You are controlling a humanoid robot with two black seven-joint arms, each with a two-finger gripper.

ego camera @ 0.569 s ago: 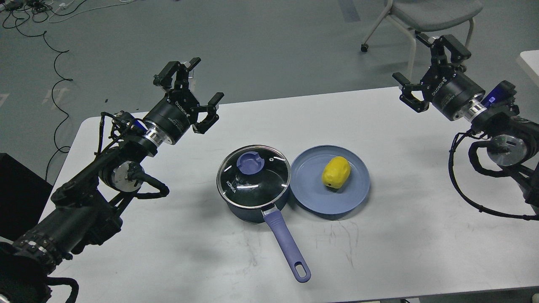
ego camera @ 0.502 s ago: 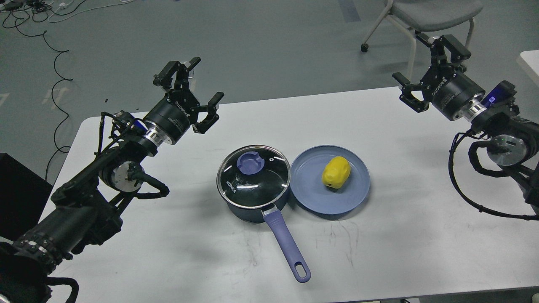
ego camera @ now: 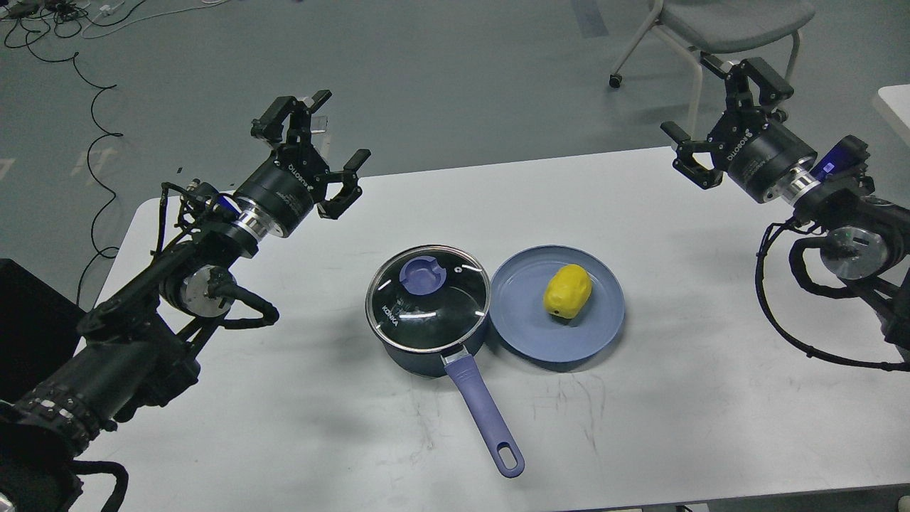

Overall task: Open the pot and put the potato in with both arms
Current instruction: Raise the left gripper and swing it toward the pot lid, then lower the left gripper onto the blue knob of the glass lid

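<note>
A dark blue pot [ego camera: 426, 334] with a long purple handle [ego camera: 487, 416] stands mid-table, covered by a glass lid [ego camera: 428, 299] with a purple knob [ego camera: 423, 274]. To its right a yellow potato [ego camera: 567, 290] lies on a blue plate [ego camera: 526, 327]. My left gripper [ego camera: 334, 139] is open and empty, held above the table's far left edge, up and left of the pot. My right gripper [ego camera: 707, 107] is open and empty, above the far right edge, up and right of the plate.
The white table [ego camera: 640, 427] carries only the pot and the plate. A grey chair [ego camera: 718, 28] stands beyond the far right edge. Cables [ego camera: 85, 78] lie on the floor at the far left. A black box [ego camera: 28, 320] sits left of the table.
</note>
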